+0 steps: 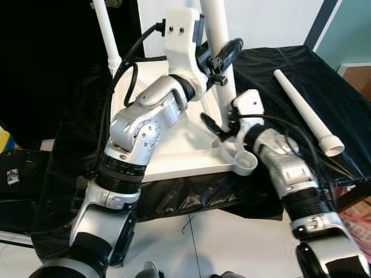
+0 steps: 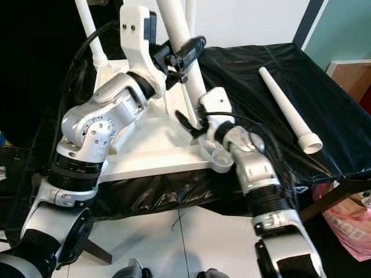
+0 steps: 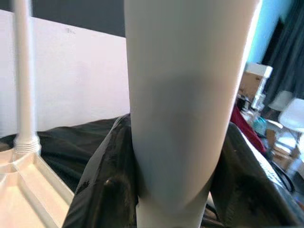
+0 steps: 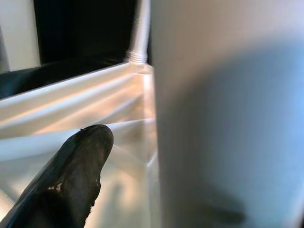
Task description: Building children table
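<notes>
Left gripper point(image 1: 223, 55) clamped on upright leg point(image 1: 219, 35), right gripper point(image 1: 217, 128) spread beside its base, tabletop point(image 1: 185, 156) on black cloth point(image 1: 324, 98), white wall point(image 1: 266, 20)

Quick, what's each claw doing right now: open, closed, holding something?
Left claw: closed around the upright white table leg.
Right claw: at that same leg's base; open or closed cannot be told.

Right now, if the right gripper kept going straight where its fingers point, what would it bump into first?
Probably the upright white leg: the right gripper sits at its base on the white tabletop, and depth is hard to judge.
</notes>
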`<state>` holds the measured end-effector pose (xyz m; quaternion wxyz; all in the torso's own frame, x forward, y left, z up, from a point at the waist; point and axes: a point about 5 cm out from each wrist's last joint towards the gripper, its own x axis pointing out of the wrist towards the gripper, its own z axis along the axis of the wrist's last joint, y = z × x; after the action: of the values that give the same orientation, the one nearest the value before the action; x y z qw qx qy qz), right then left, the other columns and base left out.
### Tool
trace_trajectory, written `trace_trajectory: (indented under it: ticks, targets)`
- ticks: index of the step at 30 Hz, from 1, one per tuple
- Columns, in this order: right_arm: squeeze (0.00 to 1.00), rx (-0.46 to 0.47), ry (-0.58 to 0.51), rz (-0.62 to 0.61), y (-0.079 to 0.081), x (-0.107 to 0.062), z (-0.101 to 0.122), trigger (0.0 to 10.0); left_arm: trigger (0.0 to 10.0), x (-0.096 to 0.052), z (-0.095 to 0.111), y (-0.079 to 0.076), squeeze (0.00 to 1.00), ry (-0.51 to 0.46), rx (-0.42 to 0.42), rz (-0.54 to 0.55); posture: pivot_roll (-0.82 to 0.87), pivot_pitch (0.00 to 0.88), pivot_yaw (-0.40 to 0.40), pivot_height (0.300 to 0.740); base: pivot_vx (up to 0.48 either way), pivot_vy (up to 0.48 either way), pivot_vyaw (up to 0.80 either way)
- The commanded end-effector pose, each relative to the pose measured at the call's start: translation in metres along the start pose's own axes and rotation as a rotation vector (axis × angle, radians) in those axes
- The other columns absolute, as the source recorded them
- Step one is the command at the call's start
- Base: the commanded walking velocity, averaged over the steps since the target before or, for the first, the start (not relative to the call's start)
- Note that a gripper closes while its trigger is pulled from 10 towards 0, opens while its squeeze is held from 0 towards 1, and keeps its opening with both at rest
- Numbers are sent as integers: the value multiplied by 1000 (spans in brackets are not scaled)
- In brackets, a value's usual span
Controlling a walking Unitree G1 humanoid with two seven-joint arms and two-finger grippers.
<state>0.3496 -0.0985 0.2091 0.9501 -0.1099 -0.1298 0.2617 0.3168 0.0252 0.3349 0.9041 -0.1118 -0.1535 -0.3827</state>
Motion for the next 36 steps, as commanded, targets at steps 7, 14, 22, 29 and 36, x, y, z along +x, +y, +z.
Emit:
trace_trajectory:
  ticks: [7,14,22,29,36]
  targets:
    - [0,8,36,-113,16,5,-5,10000,10000,8,8,-16,0,-38,-15,-50,64,82,-34,740,0,0,0]
    - [0,-23,40,-204,24,11,-2,6549,10000,15,11,-24,0,-48,-19,-38,59,82,-50,740,0,0,0]
    - [0,-65,41,-201,22,12,0,0,10000,16,10,-27,0,-43,-14,-40,64,80,-57,740,0,0,0]
    - [0,-54,49,-207,26,13,-2,0,10000,16,9,-29,0,-36,-11,-51,65,76,-54,740,0,0,0]
    - [0,98,82,-240,26,14,-6,10000,10000,16,10,-31,1000,-68,-49,-72,66,76,-52,740,0,0,0]
